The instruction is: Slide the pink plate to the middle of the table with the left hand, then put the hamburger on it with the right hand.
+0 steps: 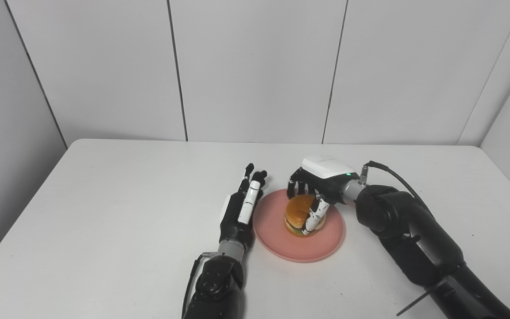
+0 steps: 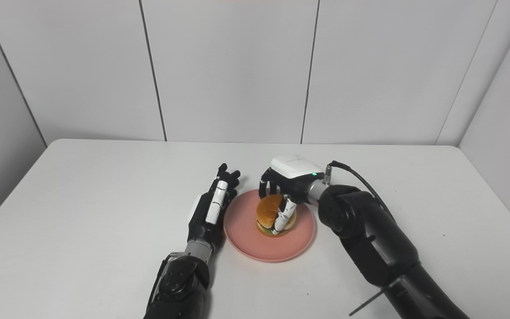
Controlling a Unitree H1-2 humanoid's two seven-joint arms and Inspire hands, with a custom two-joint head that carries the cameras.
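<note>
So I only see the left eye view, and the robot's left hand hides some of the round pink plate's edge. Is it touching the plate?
Observer: In the right eye view the left hand lies flat alongside the round pink plate, whose left rim shows almost whole there. I can't tell whether they touch.
Operator: And is the other hand squishing the burger?
Observer: No sign of that. From that side the right hand is closed around the orange-bunned hamburger, which sits upright mid-plate.

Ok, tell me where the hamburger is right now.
In both eye views the hamburger sits on the pink plate near the table's middle, with the right robot hand wrapped around it and the left robot hand beside the plate's left rim.
</note>
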